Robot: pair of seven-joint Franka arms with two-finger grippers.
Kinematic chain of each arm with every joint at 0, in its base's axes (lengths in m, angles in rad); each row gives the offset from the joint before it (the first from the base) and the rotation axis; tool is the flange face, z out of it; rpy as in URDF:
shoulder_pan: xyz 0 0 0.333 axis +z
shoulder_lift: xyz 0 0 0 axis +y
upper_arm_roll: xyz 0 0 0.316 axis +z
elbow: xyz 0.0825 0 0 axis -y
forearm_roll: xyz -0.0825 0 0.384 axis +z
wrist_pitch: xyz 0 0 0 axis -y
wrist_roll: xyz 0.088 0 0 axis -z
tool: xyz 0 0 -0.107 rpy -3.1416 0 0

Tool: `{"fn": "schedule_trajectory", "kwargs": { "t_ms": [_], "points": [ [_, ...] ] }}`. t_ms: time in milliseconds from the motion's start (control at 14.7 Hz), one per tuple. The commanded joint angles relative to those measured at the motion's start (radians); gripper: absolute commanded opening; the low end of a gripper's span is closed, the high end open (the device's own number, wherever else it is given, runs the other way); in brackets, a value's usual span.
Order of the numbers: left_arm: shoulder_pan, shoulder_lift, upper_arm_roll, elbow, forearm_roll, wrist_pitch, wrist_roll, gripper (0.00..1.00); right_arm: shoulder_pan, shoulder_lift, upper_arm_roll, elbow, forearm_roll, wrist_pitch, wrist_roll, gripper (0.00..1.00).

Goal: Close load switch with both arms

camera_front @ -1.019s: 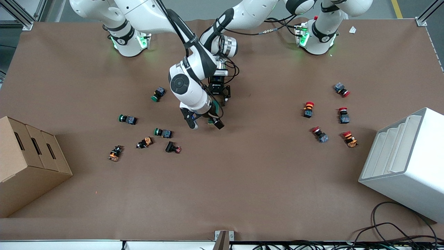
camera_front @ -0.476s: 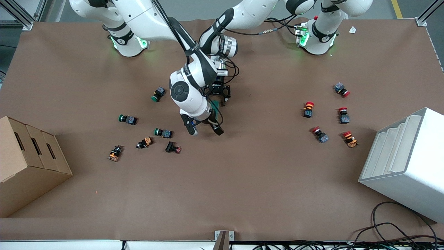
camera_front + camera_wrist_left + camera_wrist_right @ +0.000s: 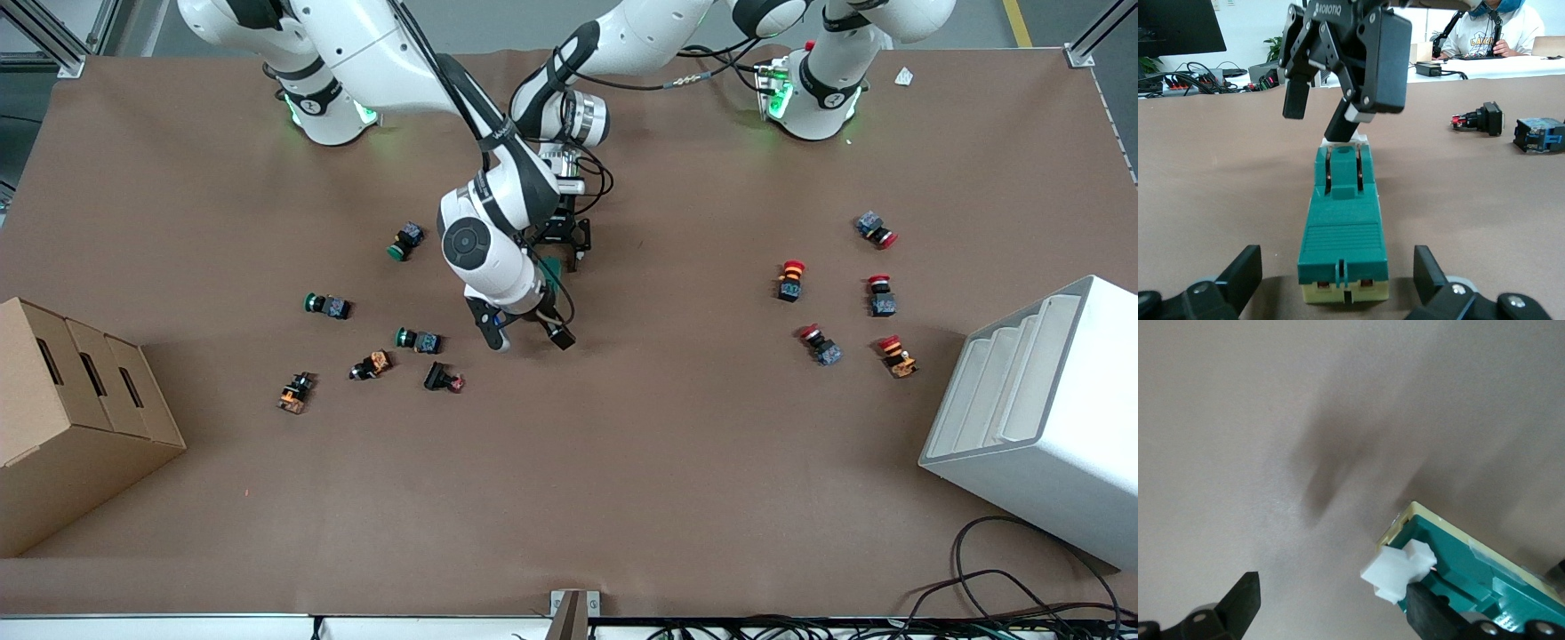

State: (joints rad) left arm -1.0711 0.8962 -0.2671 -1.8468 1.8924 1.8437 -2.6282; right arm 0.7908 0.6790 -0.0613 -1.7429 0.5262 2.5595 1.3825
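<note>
The load switch [image 3: 553,269], a dark green block on a cream base, lies flat on the brown table mid-way between the arms. In the left wrist view the load switch [image 3: 1345,233] rests between the fingers of my left gripper [image 3: 1336,277], which is open with a gap on each side. At the block's other end is the white lever tab [image 3: 1398,572]. My right gripper [image 3: 1335,607] is open, with one finger [image 3: 1431,613] against that tab and the other over bare table. In the front view the right gripper [image 3: 526,332] hides much of the switch, and the left gripper [image 3: 558,258] sits at its farther end.
Green-capped and orange push-buttons [image 3: 418,340] lie scattered toward the right arm's end, beside a cardboard box [image 3: 71,418]. Red-capped push-buttons [image 3: 790,280] lie toward the left arm's end, near a white bin [image 3: 1040,418]. Cables hang at the front edge.
The right arm's wrist and gripper have shifted slightly along the switch toward the front camera. The left arm and the switch have stayed put.
</note>
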Motion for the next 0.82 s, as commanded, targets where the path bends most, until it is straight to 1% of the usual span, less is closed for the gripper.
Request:
{"fn": "schedule_trajectory", "kwargs": {
  "t_ms": [0, 340, 612, 748],
  "points": [
    [0.003, 0.021, 0.002, 0.015, 0.024, -0.008, 0.005, 1.0, -0.025, 0.077, 0.0, 0.071, -0.025, 0.041, -0.014, 1.0],
    [0.002, 0.024, 0.002, 0.014, 0.024, -0.009, 0.005, 1.0, -0.058, 0.106, 0.0, 0.12, -0.037, 0.039, -0.026, 1.0],
    [0.003, 0.021, 0.002, 0.014, 0.024, -0.009, 0.005, 1.0, -0.074, 0.105, 0.0, 0.132, -0.045, 0.031, -0.034, 1.0],
    [0.003, 0.018, 0.002, 0.014, 0.024, -0.008, 0.01, 1.0, -0.097, 0.099, -0.002, 0.152, -0.061, -0.02, -0.034, 1.0]
  ]
}}
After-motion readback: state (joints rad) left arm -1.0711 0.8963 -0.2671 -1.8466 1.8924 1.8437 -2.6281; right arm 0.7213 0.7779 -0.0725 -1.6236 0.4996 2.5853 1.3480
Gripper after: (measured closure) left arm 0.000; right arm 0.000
